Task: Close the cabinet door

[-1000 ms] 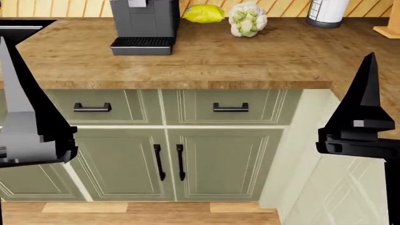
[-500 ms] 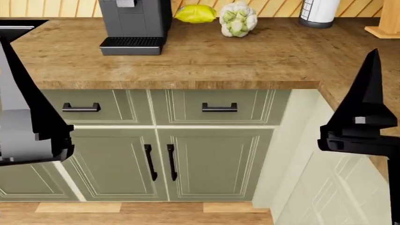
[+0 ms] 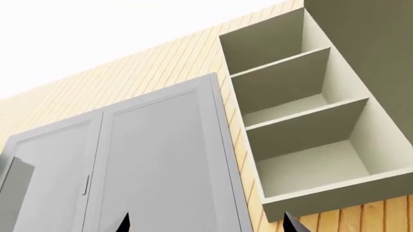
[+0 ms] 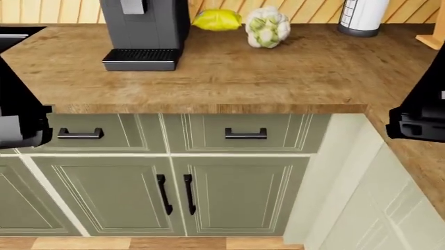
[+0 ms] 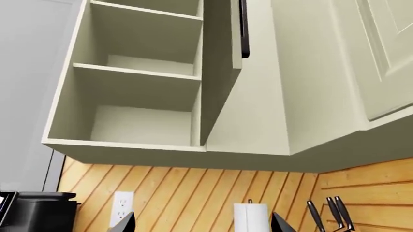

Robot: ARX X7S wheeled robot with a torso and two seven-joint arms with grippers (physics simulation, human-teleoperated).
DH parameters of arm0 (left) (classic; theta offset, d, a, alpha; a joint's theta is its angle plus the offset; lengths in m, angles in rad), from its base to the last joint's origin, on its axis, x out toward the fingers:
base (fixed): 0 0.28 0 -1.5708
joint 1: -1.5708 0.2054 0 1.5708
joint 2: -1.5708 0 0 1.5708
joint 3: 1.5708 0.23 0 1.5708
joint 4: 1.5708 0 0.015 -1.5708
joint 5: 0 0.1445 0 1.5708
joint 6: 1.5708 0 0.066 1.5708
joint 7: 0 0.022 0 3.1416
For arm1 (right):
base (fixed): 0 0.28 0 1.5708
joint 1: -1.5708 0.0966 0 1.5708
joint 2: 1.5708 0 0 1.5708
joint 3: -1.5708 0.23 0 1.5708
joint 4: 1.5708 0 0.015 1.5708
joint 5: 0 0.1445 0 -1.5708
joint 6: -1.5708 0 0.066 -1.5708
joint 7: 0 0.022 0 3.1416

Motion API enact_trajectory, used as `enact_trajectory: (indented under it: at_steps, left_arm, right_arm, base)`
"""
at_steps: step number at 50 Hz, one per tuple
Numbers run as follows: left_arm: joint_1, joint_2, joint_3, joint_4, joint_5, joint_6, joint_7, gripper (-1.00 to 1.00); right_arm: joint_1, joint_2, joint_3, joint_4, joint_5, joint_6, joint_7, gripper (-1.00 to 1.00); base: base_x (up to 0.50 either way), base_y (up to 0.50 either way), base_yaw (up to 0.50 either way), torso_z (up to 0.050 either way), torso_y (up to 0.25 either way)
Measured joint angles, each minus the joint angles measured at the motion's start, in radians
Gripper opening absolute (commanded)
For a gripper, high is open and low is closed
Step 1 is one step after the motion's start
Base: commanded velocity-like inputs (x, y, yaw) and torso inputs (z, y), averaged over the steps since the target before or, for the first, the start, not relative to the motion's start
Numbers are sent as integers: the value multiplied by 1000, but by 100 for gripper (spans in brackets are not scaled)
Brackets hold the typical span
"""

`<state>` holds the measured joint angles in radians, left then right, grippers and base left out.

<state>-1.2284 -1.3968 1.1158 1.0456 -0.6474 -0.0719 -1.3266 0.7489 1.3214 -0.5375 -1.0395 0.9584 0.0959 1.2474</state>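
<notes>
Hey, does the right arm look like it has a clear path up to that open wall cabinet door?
Probably yes. In the right wrist view the open cabinet door hangs edge-on beside the bare shelves, with nothing between it and the right gripper. How far it must reach can't be judged.

The bench (image 4: 278, 67) is finished in grained wood; matt sage paint is seen on the cabinet doors (image 4: 240, 195).

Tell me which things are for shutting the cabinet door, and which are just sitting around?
For the job:
- open wall cabinet
- its swung-out door
- black door handle

Just lying about:
- coffee machine
- yellow packet
- cauliflower
- paper towel roll
- knives
</notes>
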Motion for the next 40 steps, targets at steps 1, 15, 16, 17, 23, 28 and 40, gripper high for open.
enact_trajectory:
  at_steps: [1,15,16,17,23,28,40]
  left_arm:
    - [-13,-1,9,0,-3,0,0,100]
    - [-185,-14,162,1,-24,5,-16,100]
    - [-196,-15,174,1,-24,6,-18,100]
    - [-207,-16,185,1,-24,7,-19,100]
    - [-274,-20,256,1,-25,14,-28,100]
    - [-327,-22,314,0,-24,19,-36,100]
    - [-433,-25,431,0,-22,30,-50,100]
  right_arm:
    - [4,2,-2,0,2,-1,1,100]
    - [25,25,-26,4,6,-23,10,100]
    - [26,26,-28,5,5,-25,10,100]
    - [26,27,-29,5,5,-26,11,100]
    - [26,33,-37,6,1,-36,13,100]
    - [24,35,-44,7,-3,-43,14,100]
    - [21,41,-58,9,-13,-57,17,100]
  base:
    - [359,0,0,0,0]
    - [360,0,0,0,0]
    - [363,0,0,0,0]
    - [359,0,0,0,0]
    - [360,0,0,0,3]
    - [358,0,0,0,0]
    - [359,0,0,0,1]
